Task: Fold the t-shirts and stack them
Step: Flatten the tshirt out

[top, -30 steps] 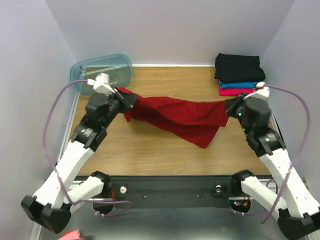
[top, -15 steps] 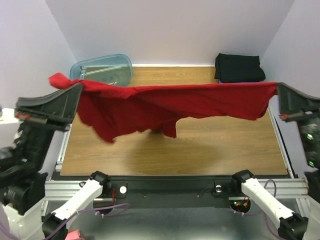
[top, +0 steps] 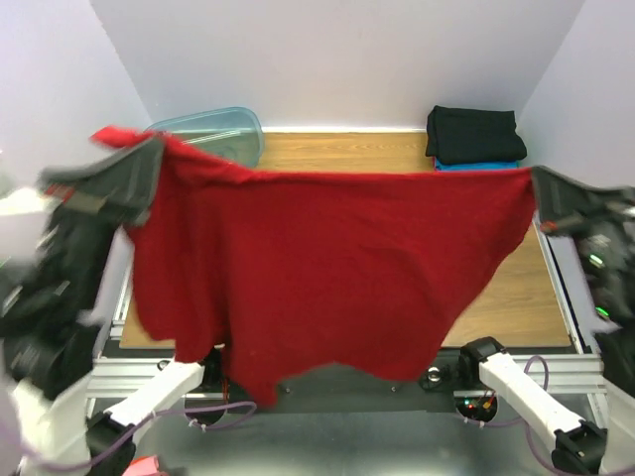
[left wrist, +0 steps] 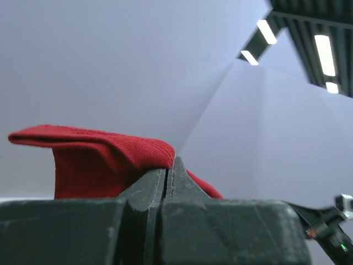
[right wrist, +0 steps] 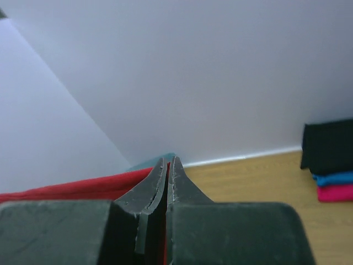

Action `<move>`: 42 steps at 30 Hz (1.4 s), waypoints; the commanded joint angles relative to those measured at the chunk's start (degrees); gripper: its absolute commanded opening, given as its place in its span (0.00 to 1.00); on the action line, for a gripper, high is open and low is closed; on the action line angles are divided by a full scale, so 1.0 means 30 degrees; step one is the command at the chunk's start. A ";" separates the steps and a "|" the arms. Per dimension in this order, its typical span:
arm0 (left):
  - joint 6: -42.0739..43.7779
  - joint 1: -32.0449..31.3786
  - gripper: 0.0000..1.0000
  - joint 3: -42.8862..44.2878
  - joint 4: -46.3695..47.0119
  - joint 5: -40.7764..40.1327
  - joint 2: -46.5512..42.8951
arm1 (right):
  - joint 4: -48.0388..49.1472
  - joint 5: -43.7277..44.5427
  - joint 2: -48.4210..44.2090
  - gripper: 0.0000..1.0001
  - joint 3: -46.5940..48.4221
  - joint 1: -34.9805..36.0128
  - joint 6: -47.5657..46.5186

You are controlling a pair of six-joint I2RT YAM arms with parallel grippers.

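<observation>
Left fingers (left wrist: 148, 190) pressed together on one corner of the red shirt (top: 327, 268); right fingers (right wrist: 151, 190) pinch the opposite corner, with red cloth showing between them. I see the shirt spread wide between both arms, high above the worktop (top: 347, 151), its ragged lower hem hiding the near edge in the top view. Folded stack at far right: black shirt (top: 474, 134) on top, teal shirt (top: 478, 166) under it, pink shirt (right wrist: 335, 193) lowest. Tub (top: 213, 127) at far left.
</observation>
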 commanded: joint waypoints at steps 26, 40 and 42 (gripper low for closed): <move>0.1824 0.2128 0.98 -0.1153 0.1327 -0.1364 1.7752 | 0.4376 -0.0630 1.5654 1.00 -0.6570 -0.3971 -0.0760; -0.1370 0.2069 0.98 -1.5137 0.1712 -0.4264 0.7406 | 0.6864 -0.2433 1.5466 1.00 -1.4282 0.1508 0.2523; -0.1634 0.2069 0.98 -1.5901 0.1683 -0.4293 0.7051 | 0.6955 -0.1843 1.6260 1.00 -1.4195 0.1509 0.2640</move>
